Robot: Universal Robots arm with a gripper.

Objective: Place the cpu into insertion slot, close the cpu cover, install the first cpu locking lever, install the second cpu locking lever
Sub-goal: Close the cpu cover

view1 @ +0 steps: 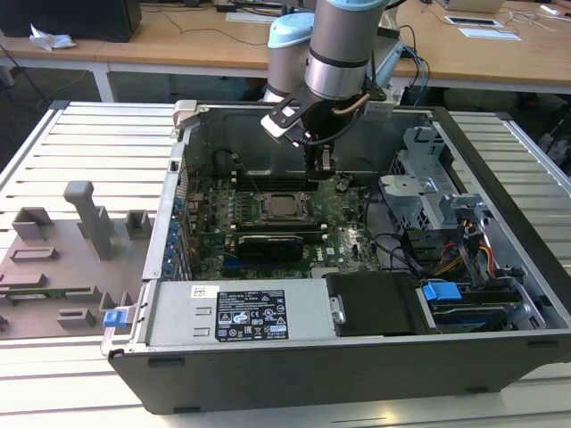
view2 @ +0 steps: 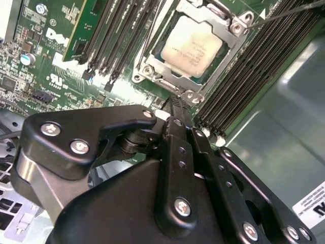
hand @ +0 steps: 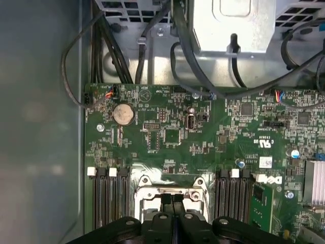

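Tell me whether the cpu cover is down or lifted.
Down. In the second wrist view the cpu cover lies flat around the cpu, whose grey top shows through its window.

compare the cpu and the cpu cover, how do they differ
The cpu is a solid plate with a pale matte top; the cpu cover is an open frame with a cut-out window and shinier metal. The cpu sits inside that window; the cpu cover rims it and is slightly larger. Both are square and lie flat.
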